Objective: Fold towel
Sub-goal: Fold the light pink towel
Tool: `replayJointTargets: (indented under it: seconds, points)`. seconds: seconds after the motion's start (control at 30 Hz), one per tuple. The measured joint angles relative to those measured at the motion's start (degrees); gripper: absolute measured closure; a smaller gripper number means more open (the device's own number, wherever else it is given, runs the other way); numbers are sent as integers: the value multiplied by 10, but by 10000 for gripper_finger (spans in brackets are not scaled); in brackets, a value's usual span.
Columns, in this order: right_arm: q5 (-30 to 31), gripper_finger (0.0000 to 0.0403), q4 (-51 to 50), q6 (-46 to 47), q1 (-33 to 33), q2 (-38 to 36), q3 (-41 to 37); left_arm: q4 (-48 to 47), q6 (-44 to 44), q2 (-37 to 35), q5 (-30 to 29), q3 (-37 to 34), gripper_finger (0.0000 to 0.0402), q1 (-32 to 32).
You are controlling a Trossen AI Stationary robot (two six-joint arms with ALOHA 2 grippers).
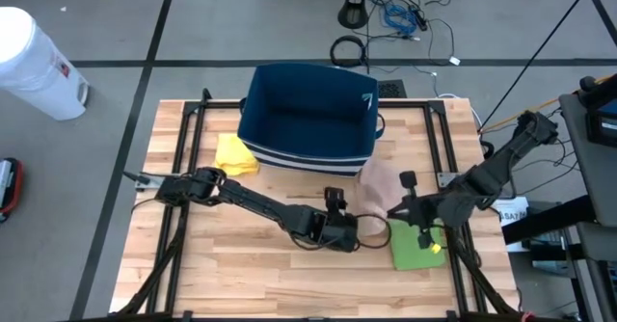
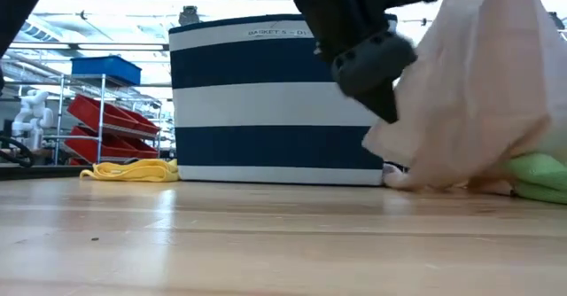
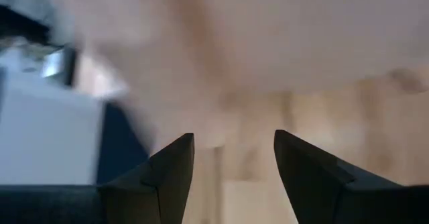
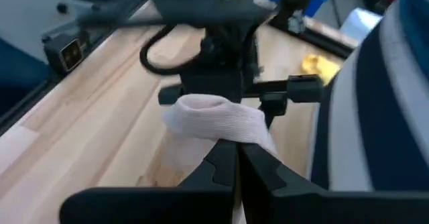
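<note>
A pale beige towel [image 1: 379, 185] sits just in front of the basket, right of the table's middle. In the low view the towel [image 2: 483, 92] hangs in a tall drape. My right gripper [image 4: 238, 147] [image 1: 393, 209] reaches in from the table's right and is shut on it. My left gripper [image 3: 233, 163] [image 1: 349, 231] is open on the towel's near left side, fingers pointing at the cloth. I cannot tell whether they touch it. My right gripper pinches a bunched fold of the towel [image 4: 214, 120] between its two fingers; the bunch bulges out past the fingertips. The fingers come from the table's right, slanting down. The towel hangs below them, and its lower end [image 2: 425, 176] rests on the table.
A navy-and-white striped basket [image 1: 308, 120] stands at the far middle. A yellow cloth [image 1: 234, 155] lies to its left, and a green cloth [image 1: 416, 250] lies right of the towel's foot. Black frame rails [image 1: 183, 168] run along both sides. Bare wood [image 1: 241, 279] lies at the near left.
</note>
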Motion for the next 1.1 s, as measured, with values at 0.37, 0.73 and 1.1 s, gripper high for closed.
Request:
replayJointTargets:
  seconds: [0.37,0.73,1.1]
  points:
    - [-22,403,-8,-33,57,-11,39,-42,-11,0,-42,0,188,50]
    - [-21,403,0,-49,94,-12,59,-59,17,-60,-43,0,188,27]
    - [-31,403,89,-174,86,-12,60,-61,12,-149,-25,0,188,-55]
